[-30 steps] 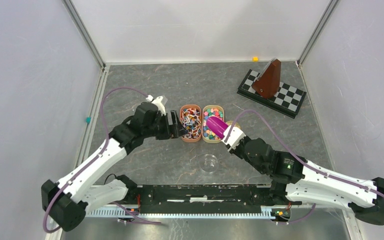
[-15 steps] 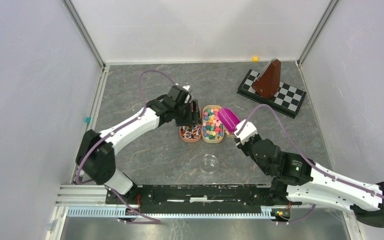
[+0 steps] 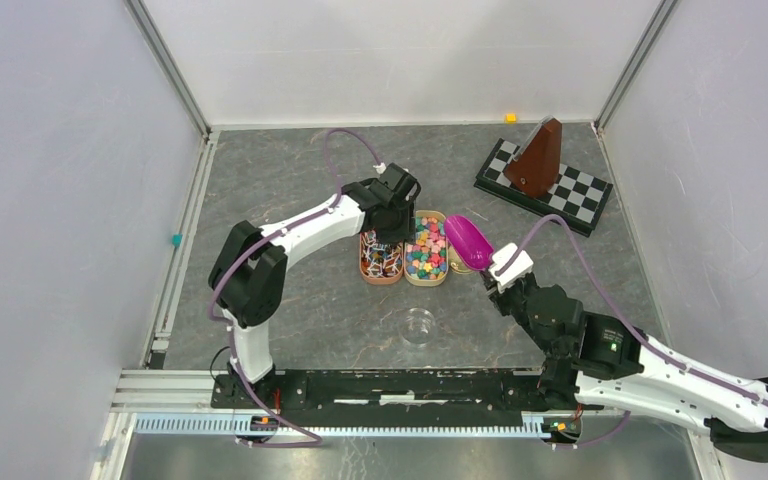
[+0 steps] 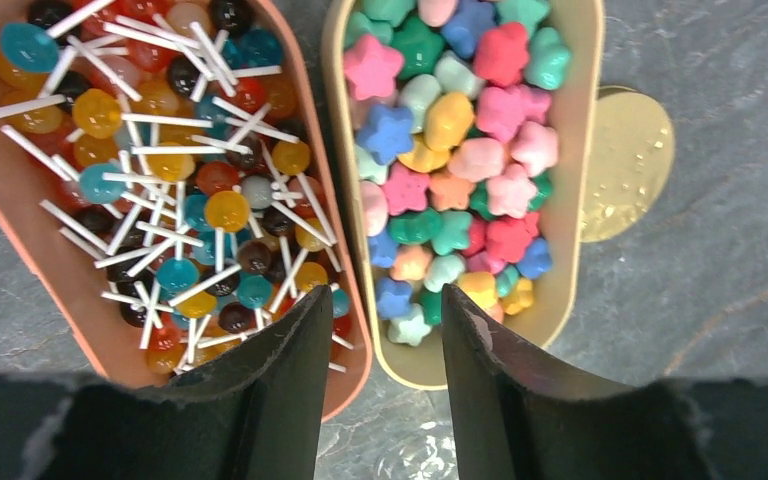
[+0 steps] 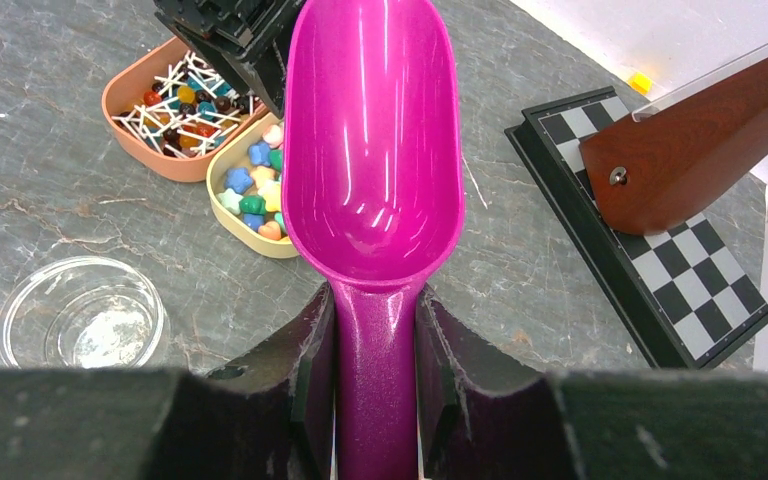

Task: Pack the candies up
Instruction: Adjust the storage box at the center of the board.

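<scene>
Nothing is packed yet: the star candies (image 4: 450, 160) lie in their yellow tray (image 4: 588, 120) mid-desk, my right jaws clamp the empty magenta scoop (image 5: 375, 150) just right of it, my left jaws hang open above, and the near glass bowl (image 5: 80, 312) holds nothing.

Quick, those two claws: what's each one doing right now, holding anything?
Left gripper: open, holding nothing.
Right gripper: closed on the handle of the pink scoop, which is empty.

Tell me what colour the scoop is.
The scoop is glossy magenta; right wrist view shows it best.
</scene>
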